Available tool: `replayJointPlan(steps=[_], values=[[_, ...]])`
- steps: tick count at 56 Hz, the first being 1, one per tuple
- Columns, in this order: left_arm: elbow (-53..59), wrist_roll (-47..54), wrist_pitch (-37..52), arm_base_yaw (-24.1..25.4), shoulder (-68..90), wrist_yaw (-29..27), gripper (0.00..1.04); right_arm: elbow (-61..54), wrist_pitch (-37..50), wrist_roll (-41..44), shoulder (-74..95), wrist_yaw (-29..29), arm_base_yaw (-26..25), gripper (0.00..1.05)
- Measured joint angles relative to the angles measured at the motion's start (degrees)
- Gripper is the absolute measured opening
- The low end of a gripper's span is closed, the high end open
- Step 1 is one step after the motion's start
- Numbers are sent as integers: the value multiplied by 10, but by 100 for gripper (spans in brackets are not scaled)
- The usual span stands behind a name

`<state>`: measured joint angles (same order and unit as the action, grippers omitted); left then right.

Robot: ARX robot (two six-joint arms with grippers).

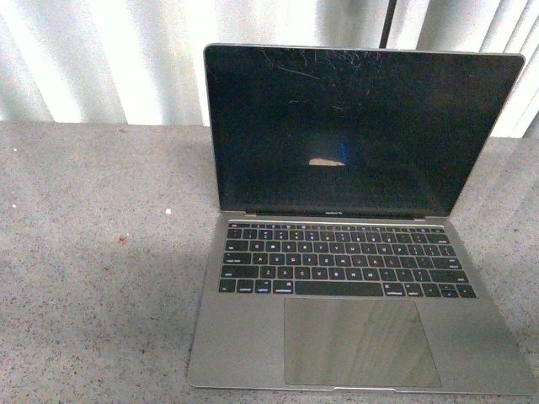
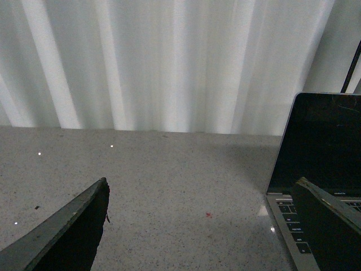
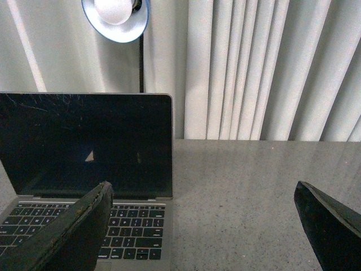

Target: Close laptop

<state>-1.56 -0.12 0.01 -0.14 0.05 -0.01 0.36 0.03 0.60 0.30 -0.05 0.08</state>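
The grey-silver laptop stands open on the speckled grey table, its scratched black screen upright and facing me, with black keys and a large trackpad below. Neither arm shows in the front view. My left gripper is open above the table to the laptop's left; the laptop sits behind one of its fingers. My right gripper is open on the laptop's right side, with the laptop behind one finger. Nothing is between either pair of fingers.
White pleated curtains hang behind the table. A lamp with a round blue-rimmed shade on a black pole stands behind the laptop. A small red mark lies on the table left of the laptop.
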Motion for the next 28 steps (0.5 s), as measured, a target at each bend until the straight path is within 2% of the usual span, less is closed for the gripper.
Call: replayJointPlan(steps=[28], values=[[0,0,0,0,0,0,98,0,0,0,0,0,0,97]])
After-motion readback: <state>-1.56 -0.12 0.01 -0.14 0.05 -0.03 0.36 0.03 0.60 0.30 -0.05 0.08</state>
